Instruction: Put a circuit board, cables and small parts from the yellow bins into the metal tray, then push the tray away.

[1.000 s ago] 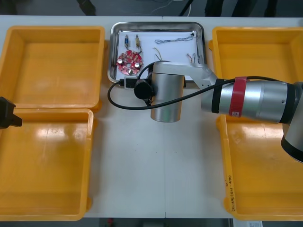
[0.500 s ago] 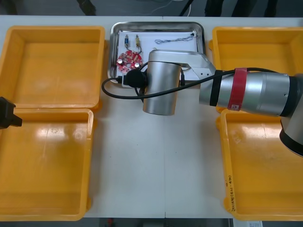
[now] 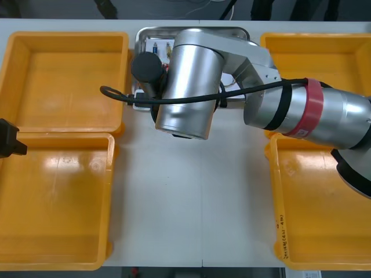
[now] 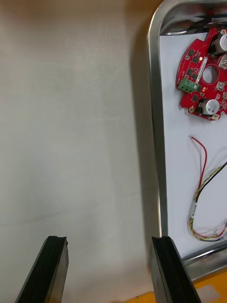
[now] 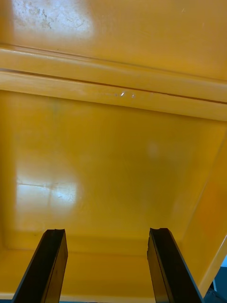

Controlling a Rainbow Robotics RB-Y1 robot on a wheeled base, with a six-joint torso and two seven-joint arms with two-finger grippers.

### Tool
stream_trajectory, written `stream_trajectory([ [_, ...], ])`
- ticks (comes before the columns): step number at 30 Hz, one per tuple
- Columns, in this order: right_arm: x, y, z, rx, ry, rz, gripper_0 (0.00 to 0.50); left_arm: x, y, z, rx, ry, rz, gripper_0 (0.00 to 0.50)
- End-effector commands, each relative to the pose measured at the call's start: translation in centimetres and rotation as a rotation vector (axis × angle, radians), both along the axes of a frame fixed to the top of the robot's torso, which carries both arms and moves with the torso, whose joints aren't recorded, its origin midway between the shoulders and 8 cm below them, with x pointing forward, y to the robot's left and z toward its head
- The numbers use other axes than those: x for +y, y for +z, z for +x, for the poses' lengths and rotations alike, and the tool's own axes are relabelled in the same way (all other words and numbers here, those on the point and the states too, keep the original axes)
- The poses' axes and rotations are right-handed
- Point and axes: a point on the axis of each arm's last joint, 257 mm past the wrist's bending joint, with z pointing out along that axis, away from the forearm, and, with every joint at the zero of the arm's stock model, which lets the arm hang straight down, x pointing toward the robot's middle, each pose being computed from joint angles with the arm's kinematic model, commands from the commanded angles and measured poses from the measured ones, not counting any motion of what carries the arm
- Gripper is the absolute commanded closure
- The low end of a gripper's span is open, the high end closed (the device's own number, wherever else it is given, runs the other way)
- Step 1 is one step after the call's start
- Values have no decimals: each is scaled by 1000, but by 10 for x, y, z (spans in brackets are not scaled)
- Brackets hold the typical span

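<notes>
Left wrist view: my left claw (image 5: 106, 232) is parked, fingers spread, bare yellow bin (image 5: 113, 156) floor beyond them. Right claw (image 4: 109, 239) is spread too, over bare table (image 4: 71, 118). The metal tray (image 4: 156, 118) rim sits just beside one finger, with the circuit board (image 4: 203, 75) and red and yellow cable (image 4: 205, 199) inside. From above, my right arm (image 3: 301, 110) blocks most of the tray.

A smooth off-white desk (image 3: 191, 208) fills the middle of the front view, with a faint seam (image 3: 201, 231) running down its centre. Along the top edge of the frame, beyond the desk's far edge, lies a dark grey floor (image 3: 64, 8).
</notes>
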Motion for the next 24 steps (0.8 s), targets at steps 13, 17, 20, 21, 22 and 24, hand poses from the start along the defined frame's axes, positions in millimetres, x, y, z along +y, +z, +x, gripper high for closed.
stream_trajectory([
  [13,-66,56,-48,55,-249,418,0,18,14,-3,-24,-62,92,0],
  [17,-93,69,-53,29,-313,536,0,18,14,-3,-24,-62,92,0],
  [20,-122,67,-54,19,-392,592,0,18,14,-3,-24,-62,92,0],
  [21,-128,67,-55,16,-405,604,0,18,14,-3,-24,-62,92,0],
  [22,-142,68,-54,4,-438,619,0,18,14,-3,-24,-62,92,0],
  [24,-161,71,-55,-15,-482,643,0,18,14,-3,-24,-62,92,0],
])
